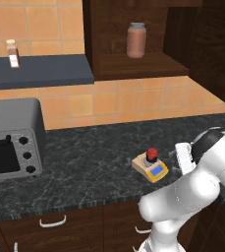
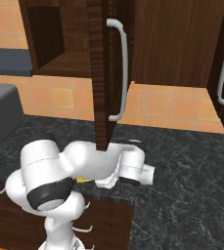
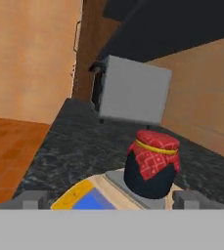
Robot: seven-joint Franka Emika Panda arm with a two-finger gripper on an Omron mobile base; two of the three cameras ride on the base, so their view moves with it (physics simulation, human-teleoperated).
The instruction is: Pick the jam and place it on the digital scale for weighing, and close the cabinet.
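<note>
The jam [image 3: 152, 163], a squat dark jar with a red patterned lid, stands upright on the grey plate of the yellow-tan digital scale [image 3: 91, 195]. My gripper [image 3: 111, 201] is open, its fingertips wide apart at the scale's near edge. The jar stands just beyond them, nearer the right one, and is not held. In the left base view the jam [image 1: 152, 155] sits on the scale [image 1: 151, 168], with my gripper [image 1: 179, 155] close to its right. The cabinet door [image 2: 102, 73] stands open, edge-on above my arm, with its silver bar handle [image 2: 119, 68] showing.
A taller reddish-brown jar [image 1: 136, 40] stands inside the open cabinet [image 1: 133, 66]. A small brown-and-white bottle [image 1: 13, 54] sits on the dark shelf at the left. A grey toaster oven [image 1: 11, 142] occupies the counter's left end. Drawers with white handles [image 1: 52, 222] run below the counter.
</note>
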